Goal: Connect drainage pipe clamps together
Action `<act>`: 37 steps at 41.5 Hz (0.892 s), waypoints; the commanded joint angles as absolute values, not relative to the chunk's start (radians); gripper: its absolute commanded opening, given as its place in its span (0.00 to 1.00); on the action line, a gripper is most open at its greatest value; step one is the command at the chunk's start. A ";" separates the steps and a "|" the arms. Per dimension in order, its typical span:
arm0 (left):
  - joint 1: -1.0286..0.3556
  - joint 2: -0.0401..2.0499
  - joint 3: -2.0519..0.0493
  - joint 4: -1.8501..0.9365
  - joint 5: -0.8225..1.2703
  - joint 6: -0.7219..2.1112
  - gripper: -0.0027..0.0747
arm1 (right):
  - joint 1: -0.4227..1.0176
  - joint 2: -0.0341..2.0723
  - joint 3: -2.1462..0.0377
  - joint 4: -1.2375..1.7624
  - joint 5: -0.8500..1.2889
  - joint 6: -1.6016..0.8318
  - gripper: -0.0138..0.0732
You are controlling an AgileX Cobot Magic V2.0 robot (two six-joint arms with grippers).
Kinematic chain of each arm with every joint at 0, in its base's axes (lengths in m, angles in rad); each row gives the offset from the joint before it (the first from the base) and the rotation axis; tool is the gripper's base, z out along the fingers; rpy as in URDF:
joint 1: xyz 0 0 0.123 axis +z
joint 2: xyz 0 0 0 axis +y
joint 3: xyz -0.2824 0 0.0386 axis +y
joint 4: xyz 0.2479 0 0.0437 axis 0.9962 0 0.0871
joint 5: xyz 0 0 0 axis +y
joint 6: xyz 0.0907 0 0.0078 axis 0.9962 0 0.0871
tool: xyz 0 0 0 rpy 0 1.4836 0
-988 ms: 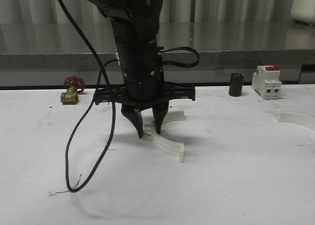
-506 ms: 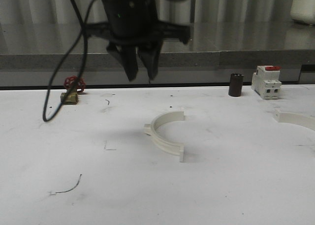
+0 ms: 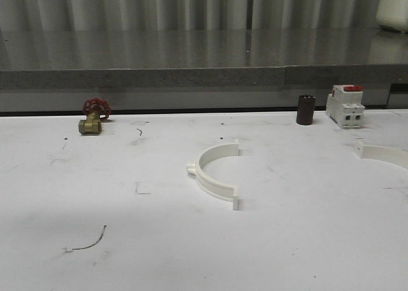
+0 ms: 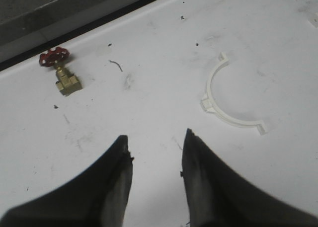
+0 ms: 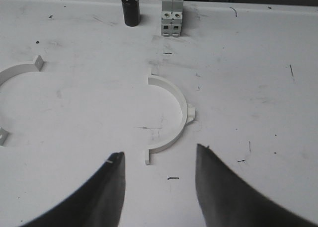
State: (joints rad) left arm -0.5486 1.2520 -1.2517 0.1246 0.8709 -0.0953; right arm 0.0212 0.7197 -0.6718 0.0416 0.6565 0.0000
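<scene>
White, scuffed bench [image 3: 306, 240] spreads under both my cameras. I see one drainage pipe clamp half [image 3: 215, 174] lying flat near the middle, the second clamp half [image 3: 382, 154] well apart at the right edge. Neither is gripped. My left end effector [image 4: 155, 152] hangs above bare bench, jaws apart; my right end effector [image 5: 159, 175] likewise apart. Further back stand a red-handled brass valve [image 3: 92, 116], a dark cylinder [image 3: 306, 109] and a breaker [image 3: 345, 106].
</scene>
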 commanded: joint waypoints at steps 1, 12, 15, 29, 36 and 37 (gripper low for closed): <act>-0.541 1.109 -1.180 0.123 0.796 -0.091 0.35 | 0.016 0.720 -0.701 0.032 0.600 -0.014 0.58; -0.541 0.798 -0.924 0.123 0.770 -0.090 0.35 | 0.016 0.720 -0.701 0.032 0.600 -0.014 0.58; -0.541 0.722 -0.872 0.123 0.781 -0.090 0.35 | 0.016 0.720 -0.701 0.032 0.600 -0.014 0.58; -0.541 0.522 -0.775 0.123 0.789 -0.090 0.35 | 0.016 0.720 -0.701 0.032 0.600 -0.014 0.58; -0.541 0.520 -0.775 0.123 0.789 -0.090 0.35 | 0.016 0.720 -0.701 0.037 0.599 -0.014 0.58; -0.541 0.520 -0.775 0.123 0.789 -0.090 0.35 | 0.016 0.720 -0.701 0.039 0.599 -0.014 0.58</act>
State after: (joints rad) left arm -0.5419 0.5162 -0.7501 0.1246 0.8547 -0.0874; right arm 0.0212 0.7197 -0.6718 0.0416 0.6565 0.0000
